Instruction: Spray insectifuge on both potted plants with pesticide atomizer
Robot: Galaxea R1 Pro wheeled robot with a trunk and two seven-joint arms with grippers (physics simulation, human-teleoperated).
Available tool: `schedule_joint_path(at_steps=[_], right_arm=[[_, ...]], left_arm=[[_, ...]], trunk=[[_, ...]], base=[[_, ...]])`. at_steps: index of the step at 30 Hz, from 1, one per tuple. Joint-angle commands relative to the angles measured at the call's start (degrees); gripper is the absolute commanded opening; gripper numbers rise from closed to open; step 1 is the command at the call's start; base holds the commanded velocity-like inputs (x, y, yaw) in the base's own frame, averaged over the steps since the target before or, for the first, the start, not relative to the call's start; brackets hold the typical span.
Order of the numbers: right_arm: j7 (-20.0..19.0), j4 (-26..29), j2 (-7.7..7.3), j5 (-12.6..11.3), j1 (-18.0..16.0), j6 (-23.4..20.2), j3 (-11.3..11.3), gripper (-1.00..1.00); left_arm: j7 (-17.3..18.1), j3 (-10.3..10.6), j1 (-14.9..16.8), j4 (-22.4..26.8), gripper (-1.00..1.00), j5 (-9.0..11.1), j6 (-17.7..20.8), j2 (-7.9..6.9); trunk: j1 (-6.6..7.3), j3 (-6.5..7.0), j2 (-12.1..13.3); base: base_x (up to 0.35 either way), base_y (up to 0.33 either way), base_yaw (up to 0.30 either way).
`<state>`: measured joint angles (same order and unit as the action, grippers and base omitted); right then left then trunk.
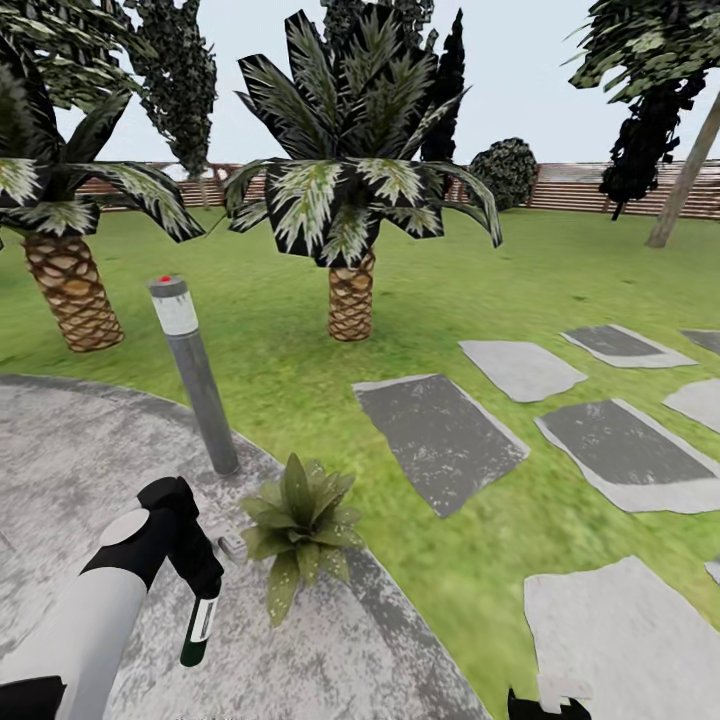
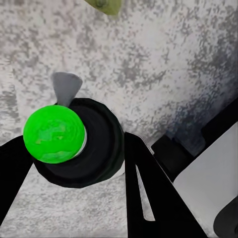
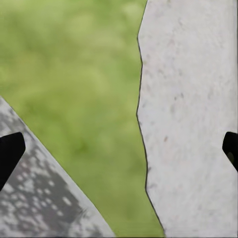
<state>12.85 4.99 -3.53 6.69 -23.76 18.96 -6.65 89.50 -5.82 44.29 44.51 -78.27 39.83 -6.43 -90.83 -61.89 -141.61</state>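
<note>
The pesticide atomizer point(image 1: 199, 628), a slim dark green bottle with a white label band, hangs from my left gripper point(image 1: 206, 590), which is shut on its upper part over the grey paved round. The left wrist view looks along it end-on, showing the atomizer's bright green end point(image 2: 54, 134) with a black finger point(image 2: 148, 193) on either side. One potted plant point(image 1: 297, 520), a low rosette of pointed green leaves, sits just right of the bottle at the paving's edge. My right gripper point(image 1: 545, 708) is low at the picture's bottom edge; its wrist view shows the gripper point(image 3: 119, 151) open over lawn and stone.
A grey bollard lamp point(image 1: 195, 375) stands behind the plant at the paving's rim. Two scaly-trunked palms point(image 1: 350, 290) rise on the lawn point(image 1: 300, 390) beyond. Flat stepping stones point(image 1: 440, 440) lie to the right. A brown slatted fence point(image 1: 600, 185) closes the back.
</note>
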Motion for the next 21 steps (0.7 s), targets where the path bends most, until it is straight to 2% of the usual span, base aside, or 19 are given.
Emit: schedule_joint_path(at_steps=[1, 7, 13, 16, 21], right_arm=[[0.2, -0.1, 0.01, 0.6, -0.1, 0.2, -0.5, 1.0], [0.2, -0.1, 0.01, 0.6, -0.1, 0.2, -0.5, 1.0], [0.2, -0.1, 0.01, 0.6, -0.1, 0.3, -0.5, 1.0], [0.1, -0.1, -0.03, 0.6, -0.1, 0.3, -0.5, 1.0], [0.0, -0.2, -0.32, 0.8, -0.1, 0.3, -0.4, 1.0]], left_arm=[[0.5, -0.2, 0.0, 0.1, -1.0, -0.4, 0.6, 0.06], [0.5, -0.3, 0.0, 0.1, -1.0, -0.4, 0.6, 0.1], [0.5, -0.2, 0.0, 0.1, -1.0, -0.4, 0.6, 0.08], [0.5, 0.1, -0.1, 0.1, -1.0, -0.4, 0.6, 0.16], [0.5, 0.2, -0.2, -0.3, -1.0, -0.4, 0.5, 0.07]], trunk=[[0.03, -0.05, 0.0], [0.03, -0.05, 0.0], [0.03, -0.05, 0.0], [0.03, -0.05, 0.0], [0.03, -0.05, 0.0]], base=[[-0.188, 0.28, -0.262], [-0.089, 0.312, -0.262], [0.048, 0.326, -0.25], [0.133, 0.207, -0.08], [0.027, 0.034, -0.012]])
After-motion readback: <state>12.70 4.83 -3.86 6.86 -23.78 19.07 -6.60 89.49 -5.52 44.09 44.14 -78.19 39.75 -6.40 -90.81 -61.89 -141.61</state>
